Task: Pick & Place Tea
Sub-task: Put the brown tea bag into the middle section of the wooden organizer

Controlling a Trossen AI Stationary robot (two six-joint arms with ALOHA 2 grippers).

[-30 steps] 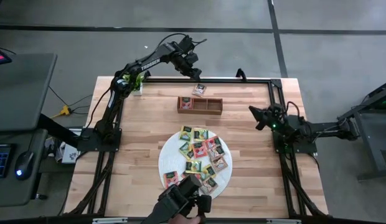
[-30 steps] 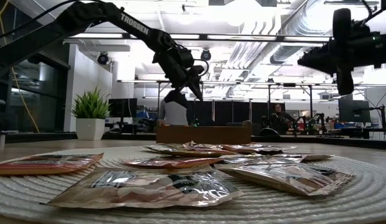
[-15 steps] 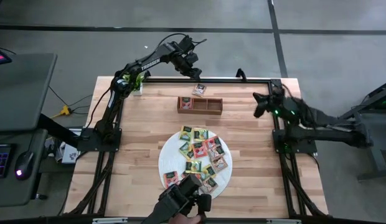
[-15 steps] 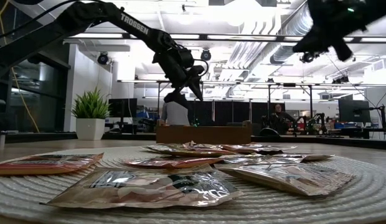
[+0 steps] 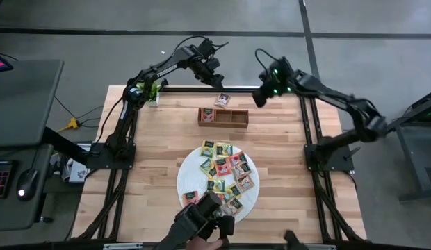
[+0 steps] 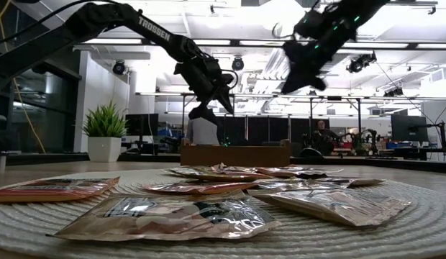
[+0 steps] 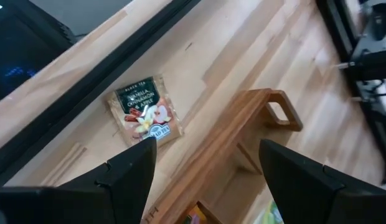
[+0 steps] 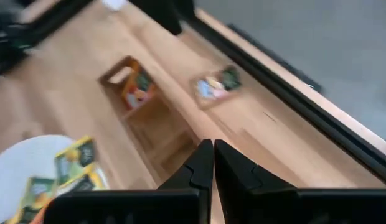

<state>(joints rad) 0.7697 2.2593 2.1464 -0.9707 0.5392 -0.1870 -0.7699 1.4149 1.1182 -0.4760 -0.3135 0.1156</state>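
The left gripper hangs with fingers spread wide and empty above the table's far edge, over 1 tea packet lying flat just beyond the wooden tray. The right gripper hangs near the tray's right end, fingers pressed together, holding nothing. Another packet is in the tray's left compartment; the remaining tea packets lie on the white mat.

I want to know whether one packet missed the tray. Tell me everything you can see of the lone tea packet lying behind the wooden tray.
The lone tea packet is a small flat square sachet with a dark green top band printed in white, above a picture of red-and-white fruit and a blue emblem. It lies flat and slightly askew on the bare wooden table, between the wooden tray and the table's black far rail, touching neither. The open left gripper hovers above it; nothing holds it.
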